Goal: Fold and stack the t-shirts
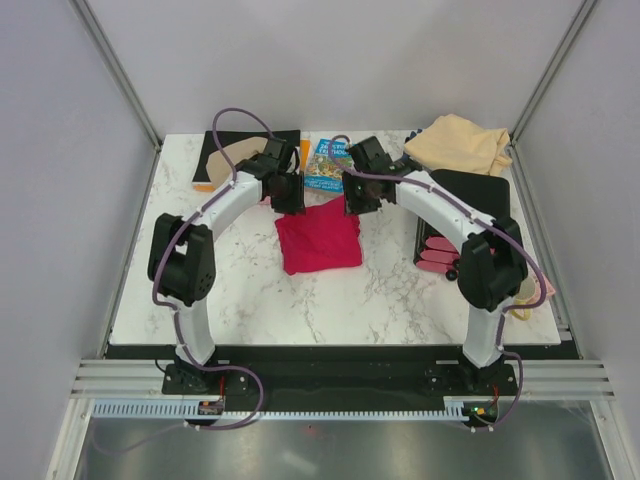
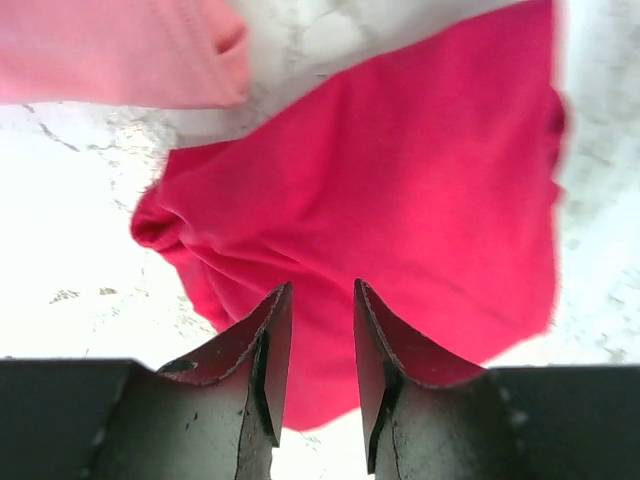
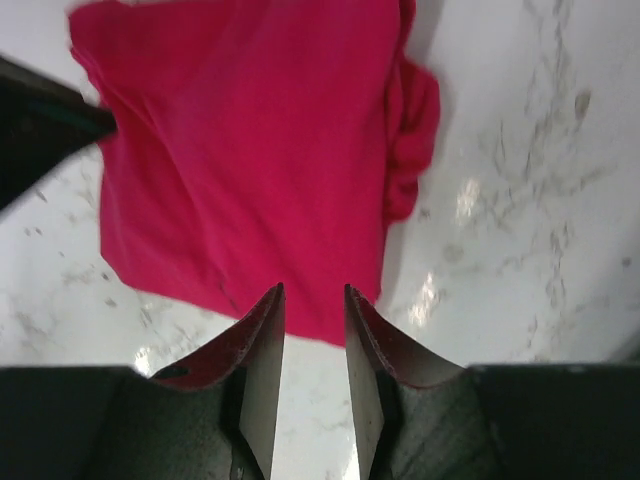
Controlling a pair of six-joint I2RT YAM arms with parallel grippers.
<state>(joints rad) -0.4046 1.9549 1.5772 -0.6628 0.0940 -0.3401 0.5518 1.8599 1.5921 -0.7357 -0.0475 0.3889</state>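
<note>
The crimson red t-shirt (image 1: 318,240) lies folded into a rough square in the middle of the marble table (image 1: 250,300). Both grippers hover over its far edge. My left gripper (image 1: 290,197) is open above the red cloth (image 2: 400,180), with nothing between its fingers (image 2: 275,320). My right gripper (image 3: 313,292) is open too, just off the shirt's edge (image 3: 250,150). A pink t-shirt (image 1: 437,255) lies at the back left under my left arm, and its hem shows in the left wrist view (image 2: 120,50). The peach-cream t-shirt (image 1: 460,145) is bunched at the back right. A tan t-shirt (image 1: 232,155) rests at the back left.
A black mat (image 1: 215,150) lies under the tan shirt at the back left, and another black mat (image 1: 478,190) is at the right. A blue illustrated book (image 1: 328,165) sits at the back between the two grippers. Grey walls enclose the table.
</note>
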